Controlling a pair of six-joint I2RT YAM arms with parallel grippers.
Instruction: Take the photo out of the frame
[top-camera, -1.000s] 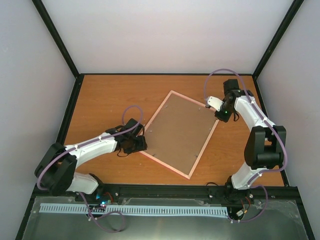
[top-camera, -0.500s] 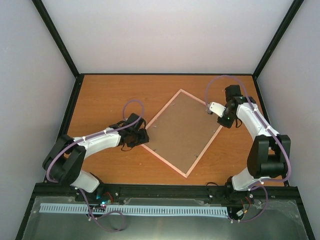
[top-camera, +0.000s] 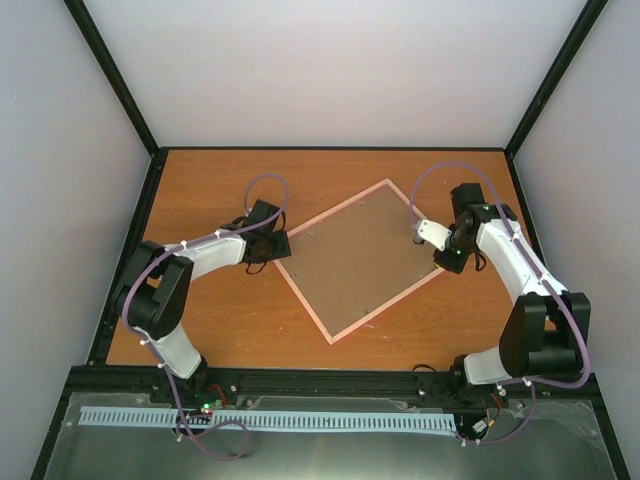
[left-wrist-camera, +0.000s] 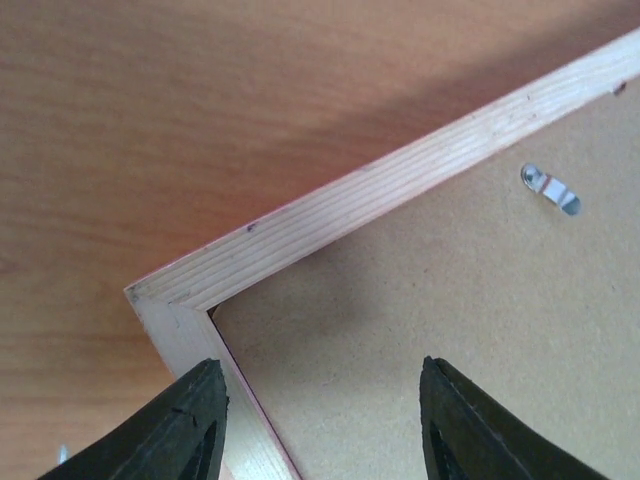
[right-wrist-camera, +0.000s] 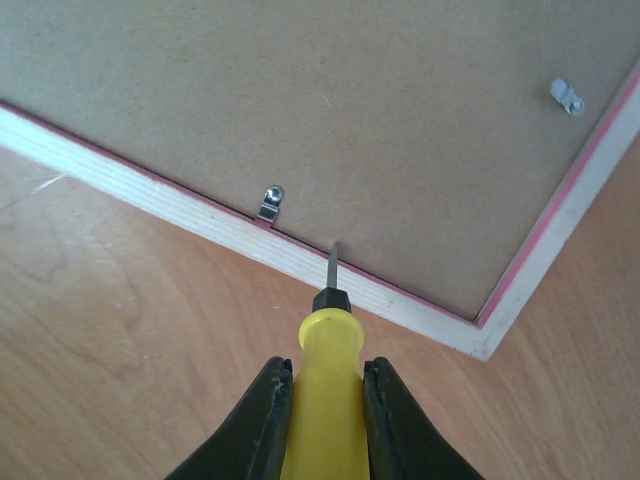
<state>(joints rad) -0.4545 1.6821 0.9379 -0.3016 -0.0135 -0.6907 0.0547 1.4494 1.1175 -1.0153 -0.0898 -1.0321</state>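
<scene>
Frame (top-camera: 358, 262) flat on table (top-camera: 200, 320), centre, brown backing board (right-wrist-camera: 380, 110) facing up. Turned diamond-wise, corners near 12, 3, 6 and 9 o'clock.

Left gripper (left-wrist-camera: 320, 420) at 9 o'clock corner, jaws partly spread, nothing held. One finger over pale wood rail, other over board; contact with frame unclear.

Right gripper (top-camera: 450, 252) by 3 o'clock corner, clamped tight on yellow-handled screwdriver (right-wrist-camera: 325, 345). Blade tip at seam between board and rail, just beside metal clip (right-wrist-camera: 270, 203). Second clip (right-wrist-camera: 566, 96) toward 1 o'clock in right wrist view, near pink-edged rail.
</scene>
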